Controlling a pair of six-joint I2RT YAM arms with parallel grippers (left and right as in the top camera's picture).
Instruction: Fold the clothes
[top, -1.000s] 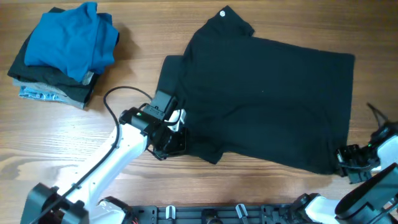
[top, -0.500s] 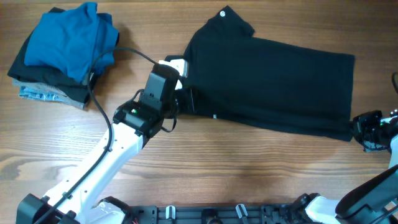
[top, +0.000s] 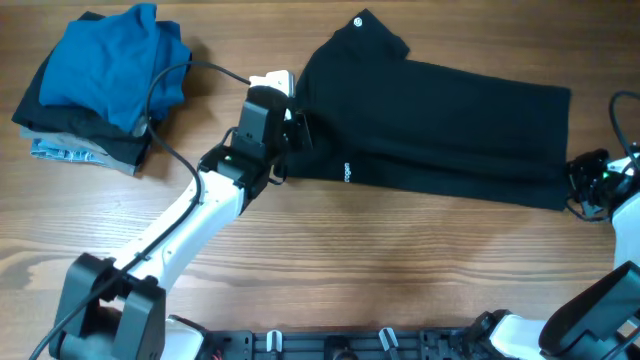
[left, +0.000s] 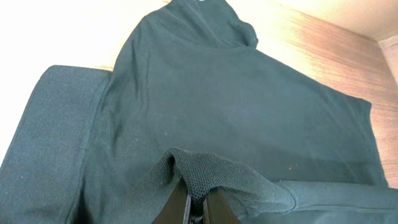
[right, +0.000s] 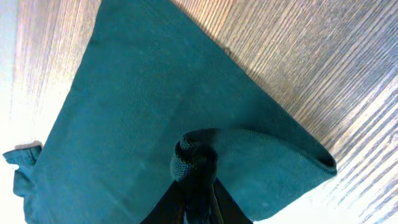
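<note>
The black short-sleeved shirt (top: 440, 120) lies across the far right of the table, its near half folded over so a small white logo (top: 347, 172) shows at the fold edge. A small white mark shows at the far end. My left gripper (top: 297, 135) is shut on a pinch of the shirt's left edge, seen in the left wrist view (left: 198, 202). My right gripper (top: 578, 182), slightly open, still holds the shirt's right near corner, seen in the right wrist view (right: 196, 180).
A stack of folded garments stands at the far left, with a bright blue one (top: 115, 60) on top and a pale blue-grey one (top: 65, 150) beneath. The wooden table (top: 380, 270) stretches bare along the near side.
Both grippers have carried the shirt's near edge away from me and over the shirt, folding it to a narrower band. The left arm moved farthest.
</note>
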